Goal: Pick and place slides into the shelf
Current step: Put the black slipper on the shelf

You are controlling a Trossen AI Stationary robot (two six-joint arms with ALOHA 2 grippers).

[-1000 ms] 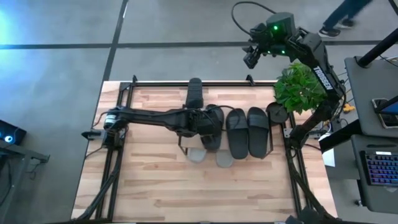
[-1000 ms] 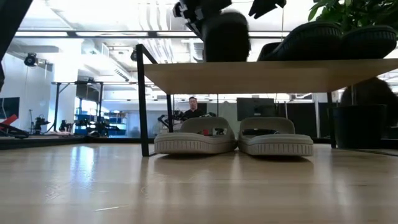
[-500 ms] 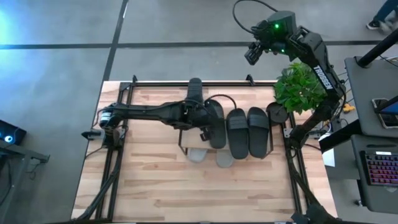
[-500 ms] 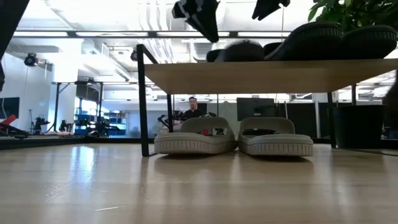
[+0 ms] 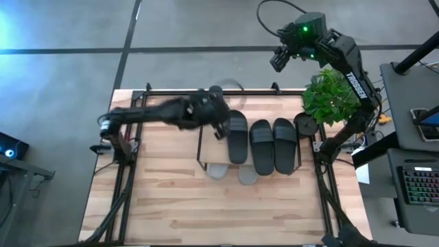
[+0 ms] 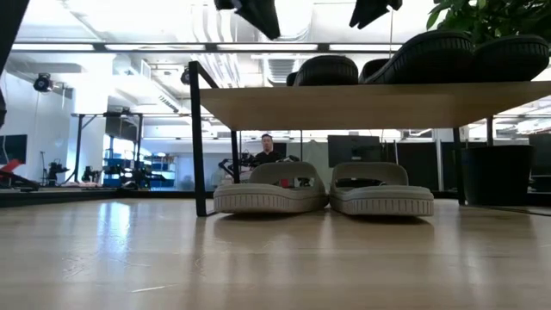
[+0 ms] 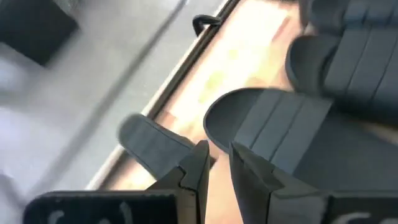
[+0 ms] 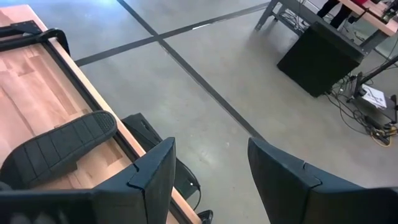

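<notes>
The left gripper [image 5: 221,128] hovers beside three dark slides [image 5: 263,145] on the shelf [image 6: 362,105], fingers slightly apart, empty. The right gripper [image 5: 278,60] waits beyond the desk [image 5: 171,206], fingers wide apart.

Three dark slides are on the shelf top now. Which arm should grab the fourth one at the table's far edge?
Left. Its gripper sits just beside the loose dark slide, fingers empty. The right gripper hangs beyond the table's far edge, behind the plant.

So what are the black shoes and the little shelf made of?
The dark slides look like matte rubber or foam, thick and moulded in one piece with ridged straps. The shelf looks like pale wood, with visible grain on its top board, on thin black legs, probably painted metal.
</notes>
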